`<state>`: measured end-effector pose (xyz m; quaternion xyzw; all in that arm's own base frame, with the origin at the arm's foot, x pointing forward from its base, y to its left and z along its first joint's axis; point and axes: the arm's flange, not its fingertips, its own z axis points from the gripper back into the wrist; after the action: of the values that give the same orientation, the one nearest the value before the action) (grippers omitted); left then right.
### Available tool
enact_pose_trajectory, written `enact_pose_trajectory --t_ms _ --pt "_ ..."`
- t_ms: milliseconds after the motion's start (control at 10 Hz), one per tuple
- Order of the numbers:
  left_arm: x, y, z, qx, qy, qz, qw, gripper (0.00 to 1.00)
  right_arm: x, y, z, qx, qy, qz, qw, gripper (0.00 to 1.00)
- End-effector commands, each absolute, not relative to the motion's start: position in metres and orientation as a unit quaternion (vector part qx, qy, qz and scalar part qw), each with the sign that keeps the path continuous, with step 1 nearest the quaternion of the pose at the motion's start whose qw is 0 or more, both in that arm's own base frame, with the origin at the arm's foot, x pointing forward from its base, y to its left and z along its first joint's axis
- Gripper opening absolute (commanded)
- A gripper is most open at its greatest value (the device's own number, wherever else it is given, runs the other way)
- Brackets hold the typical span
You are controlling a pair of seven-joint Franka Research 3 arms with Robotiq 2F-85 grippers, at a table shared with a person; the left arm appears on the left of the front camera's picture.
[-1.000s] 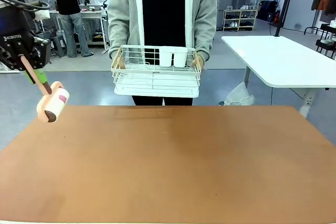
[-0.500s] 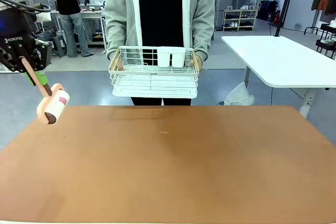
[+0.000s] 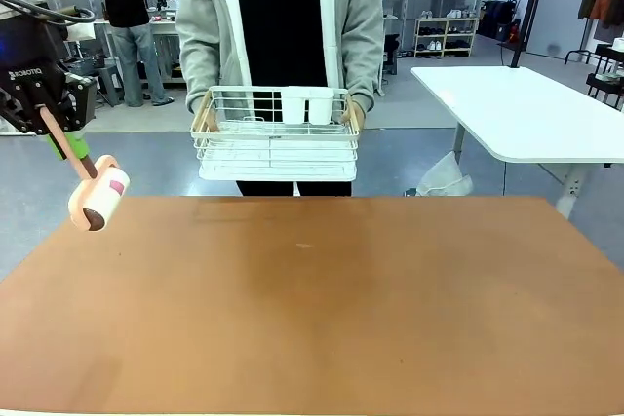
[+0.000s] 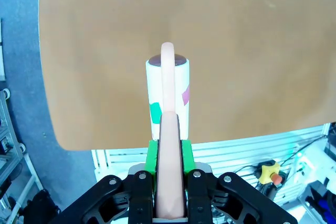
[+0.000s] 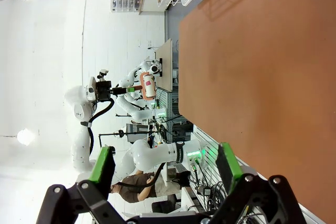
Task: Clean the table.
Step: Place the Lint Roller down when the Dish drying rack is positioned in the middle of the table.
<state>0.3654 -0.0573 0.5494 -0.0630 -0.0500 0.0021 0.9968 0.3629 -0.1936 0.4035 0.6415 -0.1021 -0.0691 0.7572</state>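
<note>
The reddish-brown table (image 3: 322, 309) spreads across the front view, with a small pale speck (image 3: 304, 245) near its middle. My left gripper (image 3: 58, 132) hangs above the table's far left corner, shut on the peach handle of a lint roller (image 3: 97, 204). In the left wrist view the green pads of the left gripper (image 4: 169, 156) clamp the handle, and the white roll of the lint roller (image 4: 168, 93) hangs over the table's edge (image 4: 105, 142). My right gripper (image 5: 165, 163) stands open with nothing between its fingers, beside the table (image 5: 262, 77).
A person stands at the far side holding a white wire basket (image 3: 276, 133) with two white cups in it, above the table's far edge. A white-topped table (image 3: 526, 109) stands at the back right.
The person has shifted a little to the left with the basket. My left gripper and the roller have stayed in place.
</note>
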Motion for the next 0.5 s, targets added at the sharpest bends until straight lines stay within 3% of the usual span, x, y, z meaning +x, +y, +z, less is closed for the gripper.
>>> enact_pose_trajectory --t_ms 0,400 --pt "0.3629 -0.0573 0.5507 -0.063 -0.047 0.002 0.997 0.21 0.3612 -0.1924 0.4067 0.642 -0.105 -0.064 0.756 1.00" --pt "0.3629 -0.0573 0.5507 -0.063 -0.047 0.002 0.997 0.21 0.3612 -0.1924 0.4067 0.642 -0.105 -0.064 0.756 1.00"
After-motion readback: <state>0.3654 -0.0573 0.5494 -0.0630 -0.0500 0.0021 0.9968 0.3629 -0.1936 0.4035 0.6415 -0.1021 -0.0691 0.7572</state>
